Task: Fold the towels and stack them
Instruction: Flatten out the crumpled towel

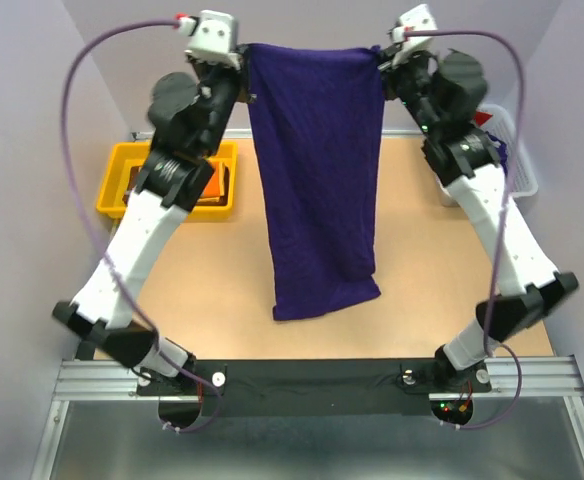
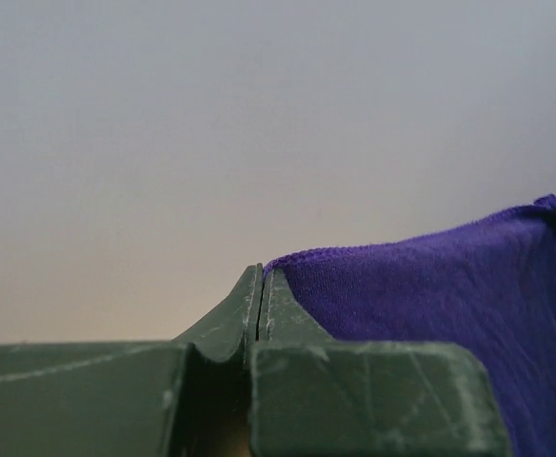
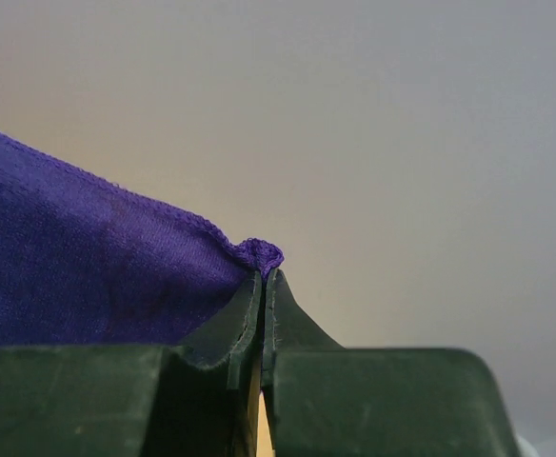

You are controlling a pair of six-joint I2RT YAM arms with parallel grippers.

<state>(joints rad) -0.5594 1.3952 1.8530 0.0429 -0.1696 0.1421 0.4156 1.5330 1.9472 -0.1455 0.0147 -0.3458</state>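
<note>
A deep purple towel hangs spread out high above the table, its lower end reaching down toward the tan tabletop. My left gripper is shut on its top left corner and my right gripper is shut on its top right corner. In the left wrist view the jaws of the left gripper are pressed together with the purple towel running off to the right. In the right wrist view the right gripper pinches a small bunched corner of the purple towel.
A yellow tray at the back left holds an orange and dark cloth, partly hidden by my left arm. A white mesh basket with cloth inside stands at the back right, behind my right arm.
</note>
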